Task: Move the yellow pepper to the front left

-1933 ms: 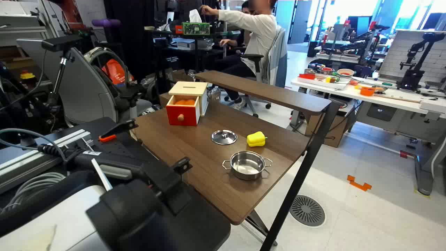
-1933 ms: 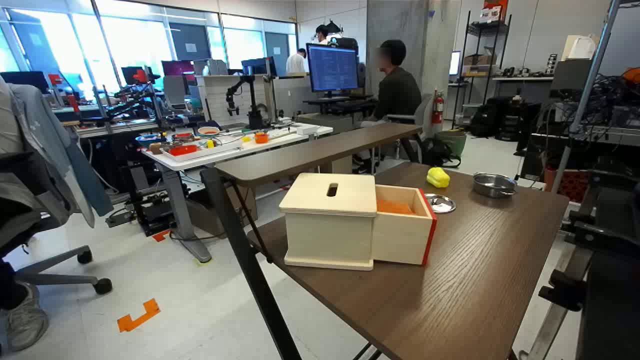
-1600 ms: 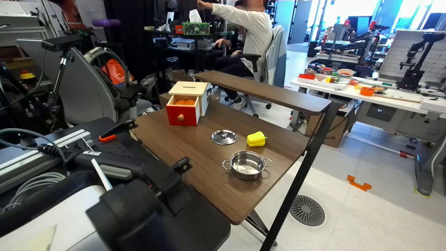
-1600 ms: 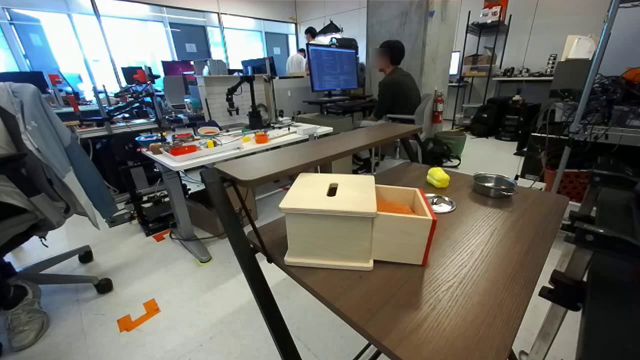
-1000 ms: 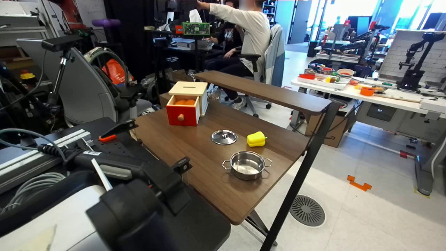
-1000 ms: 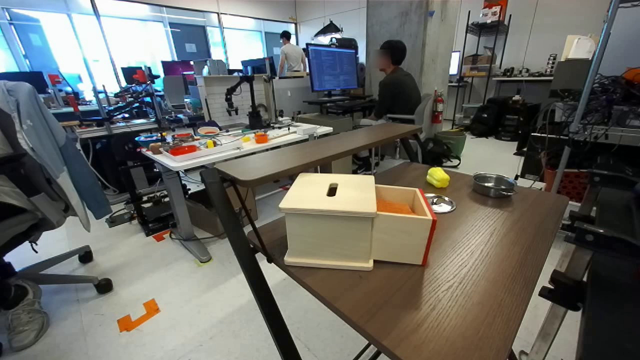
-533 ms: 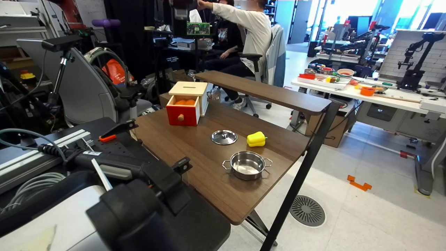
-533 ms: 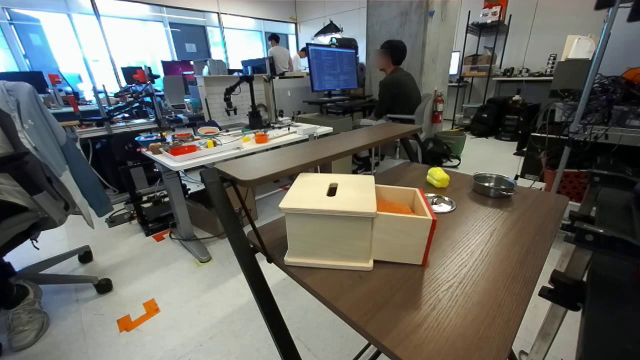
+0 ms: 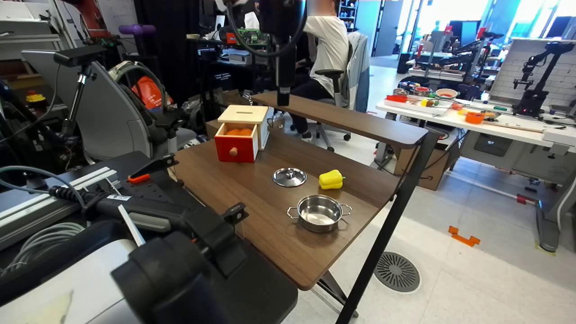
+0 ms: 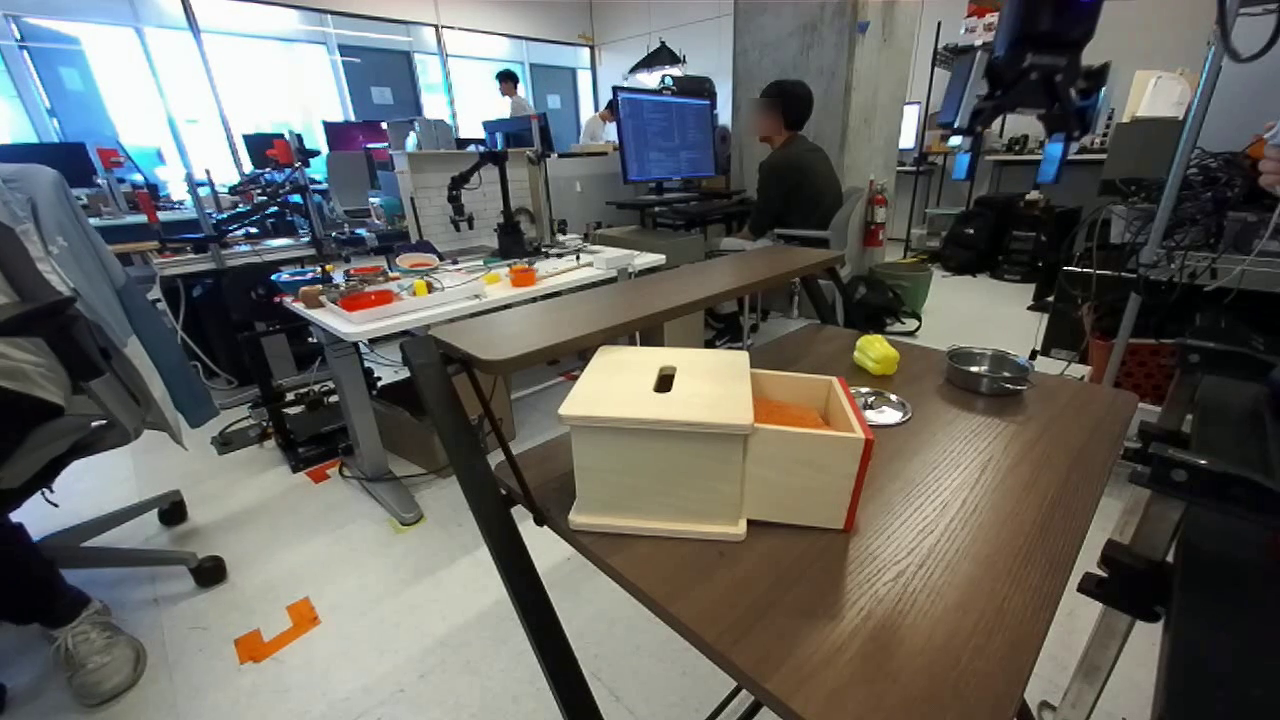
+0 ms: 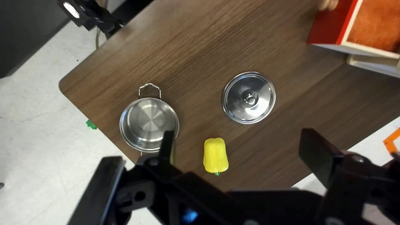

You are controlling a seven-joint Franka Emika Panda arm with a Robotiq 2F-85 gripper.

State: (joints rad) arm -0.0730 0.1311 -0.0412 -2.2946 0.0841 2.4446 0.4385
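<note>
In an exterior view I see the pepper (image 9: 330, 179) lying on the bench (image 9: 252, 193), near the pot (image 9: 319, 213) and lid (image 9: 290, 177). In an exterior view the claw (image 10: 1006, 162) hangs high over the bench, its fingers (image 10: 1051, 160) spread wide; the box (image 10: 655, 480) has its drawer (image 10: 805, 475) standing out, something orange (image 10: 785, 413) inside. In the wrist view the pepper lies apart from lid and pot, its green stem (image 11: 217, 173) pointing towards the claw.

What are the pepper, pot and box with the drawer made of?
Pepper: maybe plastic or foam, smooth; its yellow looks toy-bright and even.
Pot: shiny metal, likely steel; it's silvery with bright reflections.
Box: wood, seemingly, with a dull finish; its boards are pale tan. The drawer front looks painted red.
</note>
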